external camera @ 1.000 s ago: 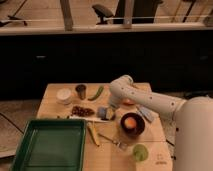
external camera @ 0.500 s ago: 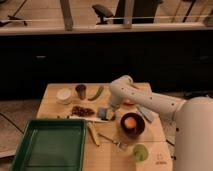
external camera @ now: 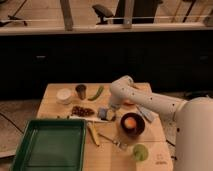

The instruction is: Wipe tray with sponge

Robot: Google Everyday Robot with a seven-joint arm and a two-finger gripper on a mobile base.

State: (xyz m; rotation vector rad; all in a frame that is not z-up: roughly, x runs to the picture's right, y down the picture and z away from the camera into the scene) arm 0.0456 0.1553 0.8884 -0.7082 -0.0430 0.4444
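The large green tray (external camera: 50, 123) lies at the table's front left corner, and nothing lies in it. The small blue sponge (external camera: 105, 115) with a yellowish face lies on the table in the middle, just right of the tray's far corner. My gripper (external camera: 112, 107) hangs down from the white arm (external camera: 150, 101) and is right above the sponge, at or very near its top. The gripper's lower end merges with the sponge in this view.
A white bowl (external camera: 63, 95), a dark cup (external camera: 81, 90) and a green vegetable (external camera: 96, 93) stand at the back. A dark snack pile (external camera: 82, 110), a banana (external camera: 93, 133), a fork (external camera: 111, 140), a dark bowl with an orange (external camera: 131, 123), a green fruit (external camera: 140, 151) and a pale blue-grey slab (external camera: 146, 113) crowd the middle and right.
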